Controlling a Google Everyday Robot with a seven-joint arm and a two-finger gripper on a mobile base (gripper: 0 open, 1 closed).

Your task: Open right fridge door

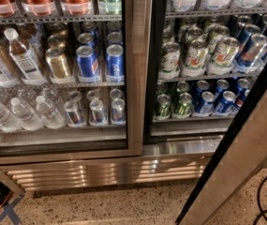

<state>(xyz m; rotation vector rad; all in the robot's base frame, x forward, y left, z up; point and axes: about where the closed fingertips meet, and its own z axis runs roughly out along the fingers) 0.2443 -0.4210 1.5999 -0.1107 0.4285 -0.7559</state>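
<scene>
The right fridge door (252,144) stands swung out across the lower right, so we should pull smoothly along its hinge arc, though our hand is out of view and we cannot tell its state.

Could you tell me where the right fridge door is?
In the camera view, the right fridge door stands open across the lower right, beside the cans; gripper unseen.

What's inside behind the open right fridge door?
White-and-green cans, then green cans and blue cans below. The steel-framed glass right fridge door covers the shelves' right ends. The gripper is out of view.
</scene>
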